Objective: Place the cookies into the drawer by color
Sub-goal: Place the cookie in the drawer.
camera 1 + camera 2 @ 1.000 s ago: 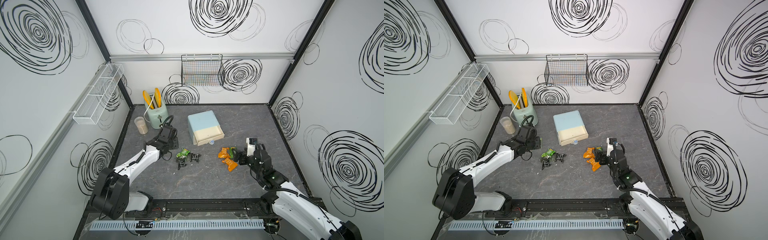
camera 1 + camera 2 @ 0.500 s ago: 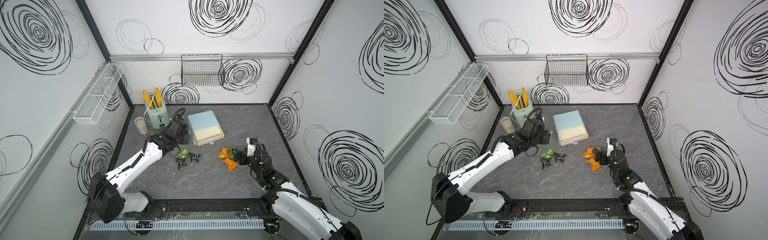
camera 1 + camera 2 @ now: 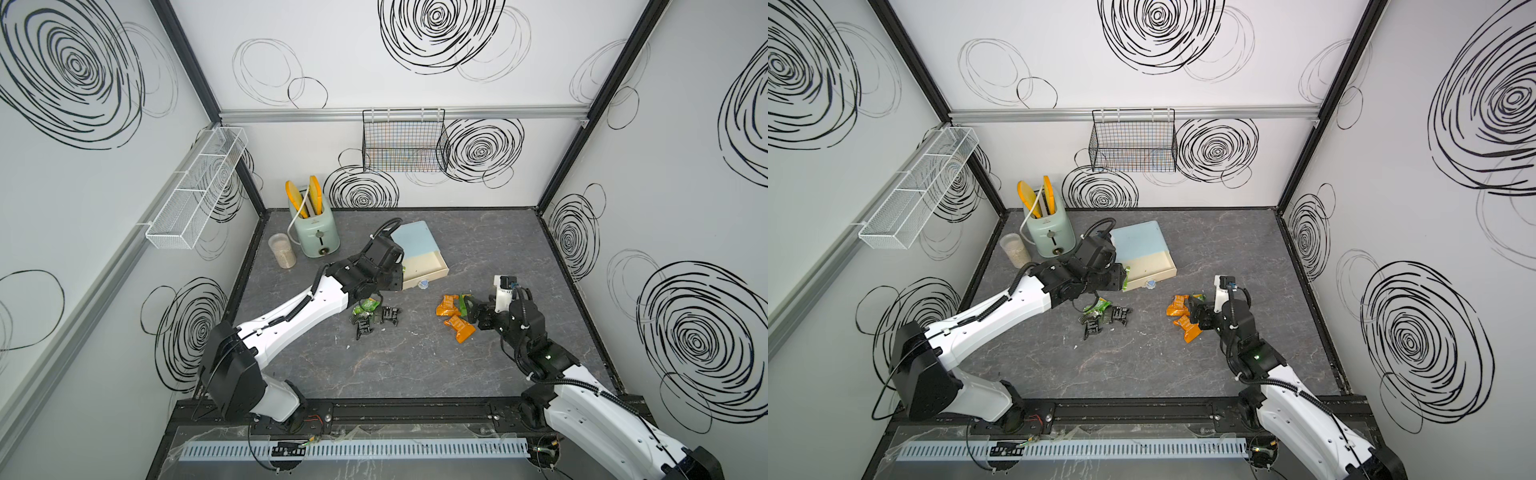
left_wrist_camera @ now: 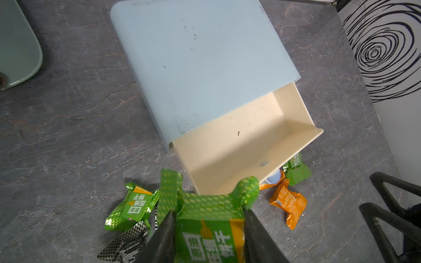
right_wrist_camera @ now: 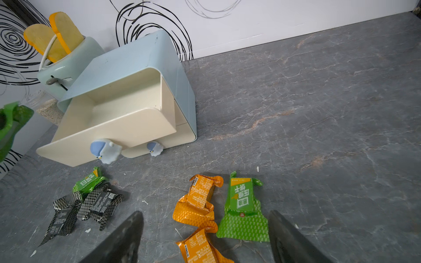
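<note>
Top drawer (image 4: 239,136) stands pulled open and we see it empty: no cookies sorted yet. Left end effector (image 4: 208,214) is partly closed, pinching one green cookie (image 4: 205,239) close beside the open drawer. Right end effector (image 5: 206,220) gapes wide, holding nothing, above the orange cookies (image 5: 198,200) and a second green cookie (image 5: 242,200). The black cookies (image 5: 91,205) lie on the tabletop (image 5: 319,113).

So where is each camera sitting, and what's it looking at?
Both top views: high in front, looking down on the table, drawer, left arm and right arm.
Left wrist: on the left arm, looking down into the open drawer; left tool pinches a green cookie.
Right wrist: low, facing the drawer front; open right tool.
Shared: drawer, orange cookies.
</note>
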Robot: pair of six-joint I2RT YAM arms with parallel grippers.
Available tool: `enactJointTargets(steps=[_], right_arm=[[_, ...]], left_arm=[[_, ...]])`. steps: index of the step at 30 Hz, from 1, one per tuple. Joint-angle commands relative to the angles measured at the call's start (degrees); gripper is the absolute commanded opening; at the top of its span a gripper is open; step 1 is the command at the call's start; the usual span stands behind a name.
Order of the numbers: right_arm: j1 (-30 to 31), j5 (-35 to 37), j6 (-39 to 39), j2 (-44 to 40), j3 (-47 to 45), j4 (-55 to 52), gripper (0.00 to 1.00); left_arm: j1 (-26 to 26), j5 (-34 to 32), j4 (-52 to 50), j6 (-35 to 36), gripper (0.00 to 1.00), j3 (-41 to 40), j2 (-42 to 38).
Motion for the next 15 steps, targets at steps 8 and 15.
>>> enactJointTargets(steps=[8, 15], right_arm=[[-0.34, -0.10, 0.99, -2.36, -0.43, -1.36, 0.87], [-0.47, 0.02, 0.75, -2.79, -0.51, -2.03, 0.87]], left_arm=[[-1.17, -1.40, 2.33, -5.14, 0.41, 6.01, 4.76], [-1.13, -1.01, 2.83, -5.45, 0.41, 8.42, 8.19]])
